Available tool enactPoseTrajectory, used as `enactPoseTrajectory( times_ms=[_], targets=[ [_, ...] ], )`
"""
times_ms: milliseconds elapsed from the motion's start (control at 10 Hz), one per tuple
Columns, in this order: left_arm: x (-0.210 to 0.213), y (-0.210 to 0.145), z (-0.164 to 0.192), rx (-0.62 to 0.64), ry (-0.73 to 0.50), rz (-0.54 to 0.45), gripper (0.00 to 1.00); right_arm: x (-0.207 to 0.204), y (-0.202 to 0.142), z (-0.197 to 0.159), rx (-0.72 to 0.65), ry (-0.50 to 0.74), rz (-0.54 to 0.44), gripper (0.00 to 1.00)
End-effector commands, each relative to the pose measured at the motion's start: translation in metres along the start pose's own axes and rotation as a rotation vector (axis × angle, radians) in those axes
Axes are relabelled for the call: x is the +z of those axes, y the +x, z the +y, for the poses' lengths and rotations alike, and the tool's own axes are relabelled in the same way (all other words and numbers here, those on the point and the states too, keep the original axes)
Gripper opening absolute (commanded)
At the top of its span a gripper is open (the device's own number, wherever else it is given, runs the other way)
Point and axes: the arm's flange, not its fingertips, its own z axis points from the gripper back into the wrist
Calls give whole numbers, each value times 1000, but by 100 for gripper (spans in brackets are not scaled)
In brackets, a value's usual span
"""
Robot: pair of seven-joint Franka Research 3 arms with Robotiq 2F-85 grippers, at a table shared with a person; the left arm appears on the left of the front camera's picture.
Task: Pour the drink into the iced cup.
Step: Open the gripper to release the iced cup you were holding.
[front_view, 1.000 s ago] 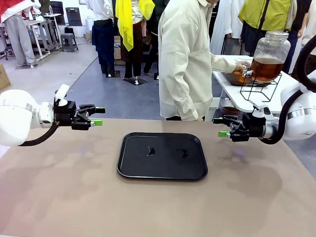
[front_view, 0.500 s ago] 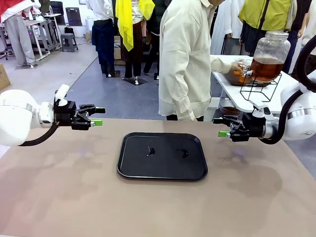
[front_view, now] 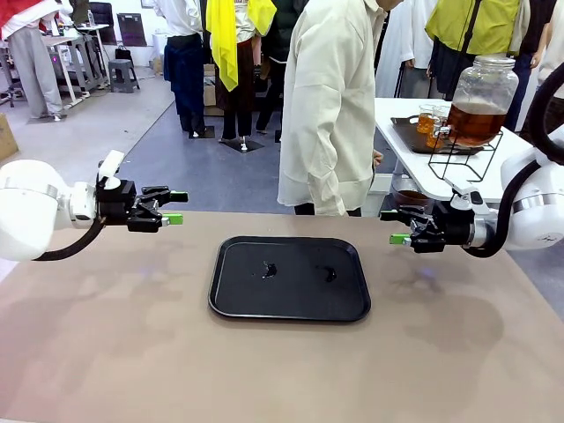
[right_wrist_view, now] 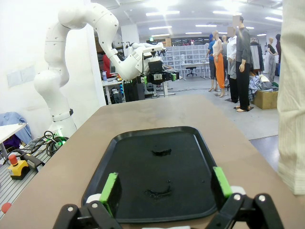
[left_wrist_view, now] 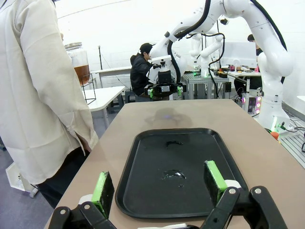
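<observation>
**Both jaws apart, drink far away**

I see my left gripper (front_view: 173, 207) and right gripper (front_view: 394, 226) with jaws apart, holding nothing, beside the black tray (front_view: 290, 278). The drink (front_view: 474, 123) sits in a glass jar (front_view: 480, 99) on the white surface (front_view: 414, 154) behind.

No text, label, brand, number or sign could be read anywhere.
</observation>
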Motion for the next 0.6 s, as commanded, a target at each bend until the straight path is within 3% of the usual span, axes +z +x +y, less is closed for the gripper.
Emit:
enactPoseTrajectory(
  times_ms=[0, 500],
  targets=[
    [-1, 2, 0, -1, 3, -5, 100, -2, 2, 0, 2, 3, 0, 100],
    [-1, 2, 0, -1, 3, -5, 100, -2, 2, 0, 2, 3, 0, 100]
  ],
)
